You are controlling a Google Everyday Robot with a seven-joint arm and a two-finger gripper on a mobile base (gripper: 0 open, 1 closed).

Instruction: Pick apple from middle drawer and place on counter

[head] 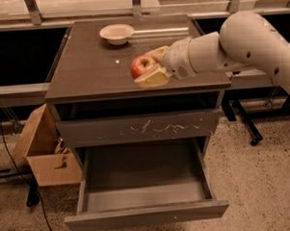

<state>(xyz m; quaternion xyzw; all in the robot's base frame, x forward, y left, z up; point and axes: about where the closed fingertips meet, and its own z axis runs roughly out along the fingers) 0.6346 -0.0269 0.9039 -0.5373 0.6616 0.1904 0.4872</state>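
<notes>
My gripper (149, 68) is shut on the red apple (142, 66), with one pale finger (152, 79) under it and one behind it. It holds the apple over the front part of the grey-brown counter (90, 67); I cannot tell if it touches the surface. The middle drawer (144, 185) is pulled out below, its grey floor bare. My white arm (238, 41) reaches in from the right.
A cream shallow bowl (117, 33) sits at the back of the counter. The shut drawer front (140, 128) above the open one has pale scratch marks. An open cardboard box (43, 151) stands on the floor to the left, with a black cable beside it.
</notes>
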